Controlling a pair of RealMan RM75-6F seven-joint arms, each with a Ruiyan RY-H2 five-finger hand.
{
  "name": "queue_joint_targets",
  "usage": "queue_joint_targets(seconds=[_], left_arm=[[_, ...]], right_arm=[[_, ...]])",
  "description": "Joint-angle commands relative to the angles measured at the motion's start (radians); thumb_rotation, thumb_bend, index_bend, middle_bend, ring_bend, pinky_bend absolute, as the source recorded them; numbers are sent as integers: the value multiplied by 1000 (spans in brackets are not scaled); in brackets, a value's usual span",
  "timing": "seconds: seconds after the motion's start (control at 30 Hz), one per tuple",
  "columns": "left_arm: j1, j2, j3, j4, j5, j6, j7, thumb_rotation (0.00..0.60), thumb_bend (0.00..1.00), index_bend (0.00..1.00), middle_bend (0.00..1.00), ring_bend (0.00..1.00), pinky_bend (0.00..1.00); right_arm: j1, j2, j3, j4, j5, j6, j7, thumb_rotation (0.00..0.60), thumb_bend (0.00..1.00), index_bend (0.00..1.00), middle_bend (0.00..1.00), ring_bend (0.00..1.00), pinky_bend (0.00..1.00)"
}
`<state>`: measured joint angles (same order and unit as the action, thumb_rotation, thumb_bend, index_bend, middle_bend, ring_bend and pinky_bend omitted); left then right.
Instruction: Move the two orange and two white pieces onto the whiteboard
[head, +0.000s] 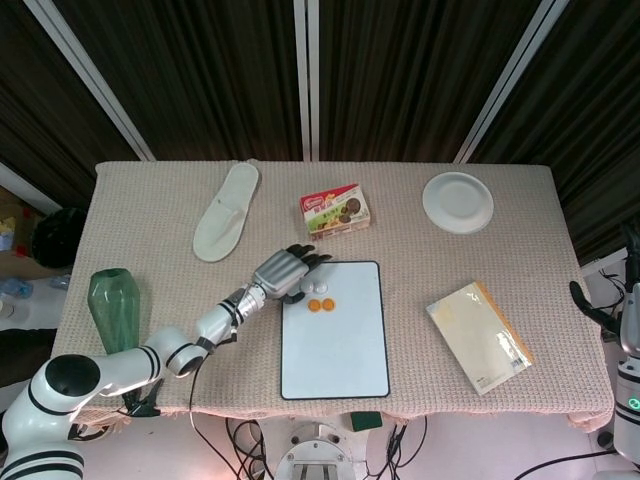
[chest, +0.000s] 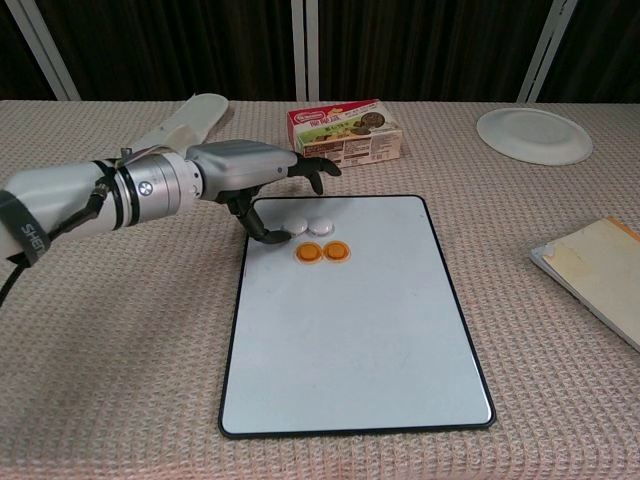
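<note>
Four round flat pieces, two white (chest: 308, 227) and two orange (chest: 322, 252), lay on the glossy whiteboard (chest: 360, 330) at its 11 o'clock corner. The left hand (chest: 245, 170) rested beside them, fingers (chest: 268, 236) spread, empty. The right hand (head: 627, 300) was cut off; its fingers' state was unclear.

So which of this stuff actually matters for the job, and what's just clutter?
Job: whiteboard, two orange pieces, two white pieces, left hand.
Clutter: slipper, snack box, white plate, green vase, booklet.

A table covered in beige woven cloth (chest: 120, 400) carries a rectangular black-rimmed whiteboard (chest: 350, 330) right beside the left hand (chest: 245, 175), with a white slipper (chest: 185, 118), red biscuit box (chest: 345, 132), round white plate (chest: 533, 134), green faceted vase (head: 110, 305) and tan envelope (chest: 595, 270) lying farther off.
</note>
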<state>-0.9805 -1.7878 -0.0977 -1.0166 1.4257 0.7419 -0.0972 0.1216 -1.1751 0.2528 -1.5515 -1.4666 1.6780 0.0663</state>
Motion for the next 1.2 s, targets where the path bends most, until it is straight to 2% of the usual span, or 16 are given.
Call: queue_joint_targets(seconds=[0.03, 0.2, 0.3, 0.47, 0.57, 0.67, 0.73, 0.8, 0.9, 1.0, 1.2], left_arm=[[5, 15, 0, -17, -3, 5, 9, 600, 266, 0, 177, 59, 147], [29, 94, -8, -102, -29, 22, 58, 600, 264, 0, 149, 59, 147], [76, 177, -16, -193, -56, 84, 105, 600, 263, 2, 142, 59, 147], [234, 339, 7, -366, -87, 290, 193, 600, 248, 64, 137, 59, 149], [361, 442, 54, -455, -104, 426, 243, 600, 192, 81, 137, 59, 149], [479, 507, 101, -507, -89, 565, 257, 599, 159, 83, 137, 59, 150], [541, 524, 123, -511, -66, 645, 242, 588, 153, 83, 137, 59, 150], [632, 530, 156, -491, -28, 762, 202, 548, 151, 83, 137, 59, 150], [723, 530, 196, -462, 4, 851, 164, 476, 150, 82, 137, 59, 150], [793, 542, 227, -457, 13, 893, 140, 469, 149, 82, 132, 59, 149], [859, 522, 228, -385, 26, 908, 74, 455, 179, 83, 130, 59, 147]], right_arm=[[-1, 1, 0, -3, -3, 3, -1, 600, 214, 0, 0, 0, 0], [-3, 6, 0, -12, -11, 10, -1, 600, 214, 0, 0, 0, 0], [-5, 8, -1, -15, -16, 15, -1, 600, 214, 0, 0, 0, 0], [-10, 8, -9, -7, -14, 11, 6, 600, 214, 0, 0, 0, 0], [-20, 5, -24, 13, -4, -1, 5, 600, 211, 0, 0, 0, 0], [-33, 7, -46, 28, 23, -33, -22, 600, 199, 0, 0, 0, 0], [-40, 11, -60, 31, 36, -52, -43, 600, 194, 0, 0, 0, 0], [-51, 15, -84, 39, 52, -81, -74, 600, 190, 0, 0, 0, 0], [-63, 14, -106, 49, 72, -107, -104, 600, 183, 0, 0, 0, 0], [-74, 9, -124, 64, 90, -134, -111, 600, 181, 0, 0, 0, 0], [-95, -26, -154, 131, 117, -178, -82, 600, 181, 0, 0, 0, 0]])
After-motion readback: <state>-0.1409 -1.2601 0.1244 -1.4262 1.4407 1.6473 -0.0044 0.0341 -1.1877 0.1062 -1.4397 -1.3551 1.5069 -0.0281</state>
